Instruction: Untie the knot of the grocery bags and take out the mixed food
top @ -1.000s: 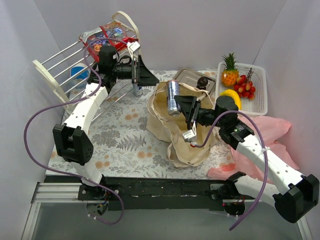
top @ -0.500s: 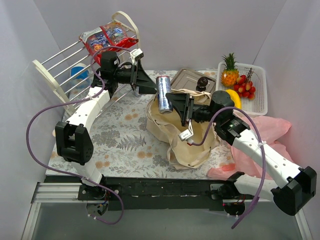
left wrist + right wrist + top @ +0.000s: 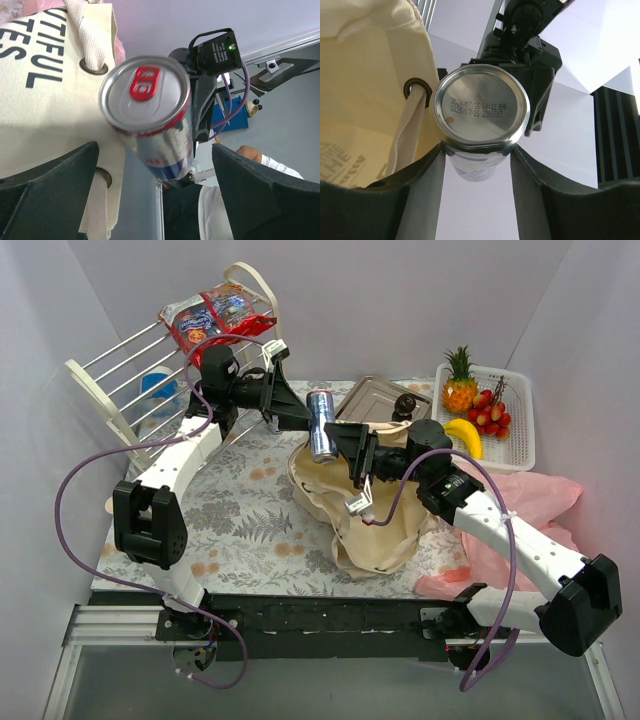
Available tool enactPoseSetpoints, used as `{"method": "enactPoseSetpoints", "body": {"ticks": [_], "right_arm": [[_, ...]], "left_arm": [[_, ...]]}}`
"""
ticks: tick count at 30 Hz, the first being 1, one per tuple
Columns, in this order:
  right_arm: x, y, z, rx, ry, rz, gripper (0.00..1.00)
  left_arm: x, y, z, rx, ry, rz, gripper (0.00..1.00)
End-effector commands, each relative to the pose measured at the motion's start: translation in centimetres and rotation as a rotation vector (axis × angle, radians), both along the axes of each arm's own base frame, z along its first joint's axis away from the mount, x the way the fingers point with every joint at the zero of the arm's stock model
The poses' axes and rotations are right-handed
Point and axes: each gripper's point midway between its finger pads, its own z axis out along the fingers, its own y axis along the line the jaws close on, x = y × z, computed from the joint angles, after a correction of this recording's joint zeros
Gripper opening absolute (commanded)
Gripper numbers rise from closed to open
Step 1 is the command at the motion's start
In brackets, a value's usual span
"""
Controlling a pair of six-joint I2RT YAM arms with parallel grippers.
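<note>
My right gripper (image 3: 343, 440) is shut on a silver-and-blue drink can (image 3: 321, 425) and holds it in the air above the left rim of the beige canvas tote (image 3: 380, 525). In the right wrist view the can's stamped base (image 3: 481, 112) sits between my fingers (image 3: 420, 175), at my right gripper (image 3: 477, 150). My left gripper (image 3: 298, 415) is open and faces the can's top. In the left wrist view the can (image 3: 147, 107) lies ahead of my left gripper (image 3: 155, 200), not touching it. The pink plastic bag (image 3: 545, 505) lies at the right.
A white slotted basket (image 3: 520, 452) at the back right holds a pineapple (image 3: 459, 385), a banana (image 3: 463, 432) and red fruits (image 3: 490, 412). Snack packets (image 3: 210, 315) lie on the wire rack (image 3: 120, 370). A metal tray (image 3: 372, 395) is behind the tote. A blue-and-white tub (image 3: 158, 390) sits under the rack.
My right gripper has carried the can up and to the left, from over the tote towards the left gripper. My left gripper has turned slightly to face the can.
</note>
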Motion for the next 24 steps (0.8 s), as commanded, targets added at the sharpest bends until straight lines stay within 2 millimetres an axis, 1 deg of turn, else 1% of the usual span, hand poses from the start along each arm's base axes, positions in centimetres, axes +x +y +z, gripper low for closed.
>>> {"method": "enactPoseSetpoints", "body": {"ticks": [1, 3, 7, 8, 10, 11, 14, 20, 21, 22, 24], "right_arm": [[-0.3, 0.6, 4.9, 0.078, -0.167, 0.006, 0.01], [0.1, 1.0, 4.6, 0.077, -0.163, 0.005, 0.01], [0.5, 1.5, 4.4, 0.082, -0.157, 0.000, 0.01], [0.6, 1.7, 4.3, 0.083, -0.160, -0.002, 0.01], [0.7, 1.9, 4.2, 0.087, -0.164, -0.003, 0.01], [0.7, 2.0, 4.1, 0.087, -0.162, 0.000, 0.01], [0.8, 2.3, 3.9, 0.084, -0.164, 0.001, 0.01], [0.3, 3.0, 2.8, 0.056, -0.159, 0.027, 0.01], [0.2, 3.1, 2.7, 0.056, -0.159, 0.027, 0.01], [0.4, 3.1, 2.8, 0.057, -0.159, 0.019, 0.01], [0.3, 3.2, 2.8, 0.061, -0.159, 0.018, 0.01]], "left_arm": [[0.3, -0.1, 1.9, -0.020, -0.073, -0.009, 0.95], [0.4, -0.2, 1.7, -0.020, -0.077, -0.015, 0.91], [0.3, -0.2, 1.0, -0.014, -0.068, -0.012, 0.74], [0.2, -0.2, 0.6, -0.011, -0.058, -0.013, 0.72], [-0.1, -0.2, 0.4, -0.009, -0.049, -0.023, 0.68], [-0.3, -0.2, 0.2, -0.008, -0.046, -0.027, 0.61], [-0.3, -0.2, 0.0, -0.010, -0.055, -0.029, 0.53], [0.3, -0.5, -0.3, -0.011, -0.060, -0.021, 0.53], [0.3, -0.5, -0.2, -0.010, -0.057, -0.021, 0.55], [0.4, -0.5, -0.3, -0.009, -0.051, -0.021, 0.60], [0.4, -0.5, -0.3, -0.005, -0.041, -0.012, 0.73]]}}
